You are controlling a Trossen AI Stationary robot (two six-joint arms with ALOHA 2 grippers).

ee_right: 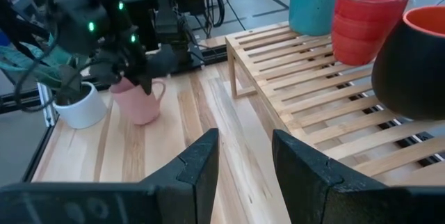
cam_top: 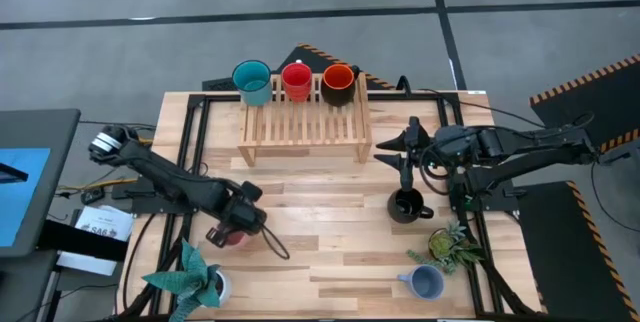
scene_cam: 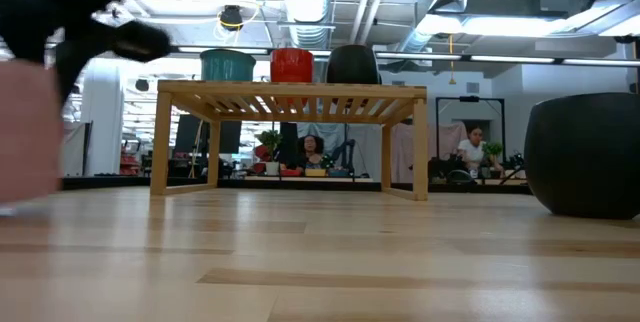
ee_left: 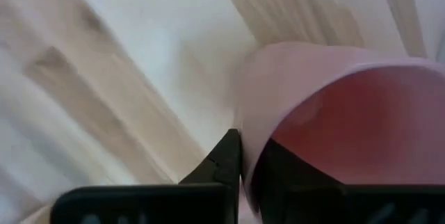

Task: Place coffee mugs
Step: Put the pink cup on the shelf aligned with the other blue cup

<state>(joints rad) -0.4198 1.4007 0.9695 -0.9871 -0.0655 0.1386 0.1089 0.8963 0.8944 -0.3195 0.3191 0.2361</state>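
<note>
On the wooden surface (cam_top: 330,202) stands a slatted rack (cam_top: 303,122) carrying 3 mugs – teal (cam_top: 252,81), red (cam_top: 296,80), orange-and-dark (cam_top: 338,83). Left gripper (cam_top: 233,230) jaws clench the pink mug's (cam_top: 234,237) rim; right gripper (cam_top: 405,162) jaws point left, part open, high above the table.

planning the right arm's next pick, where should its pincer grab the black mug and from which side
Grip the black mug by its rim wall from straight above, one finger inside. It stands upright, mouth open, nearer the table's front edge than the right pincer, whose fingers are open. Its handle points toward the leafy plant, so avoid that side.
</note>
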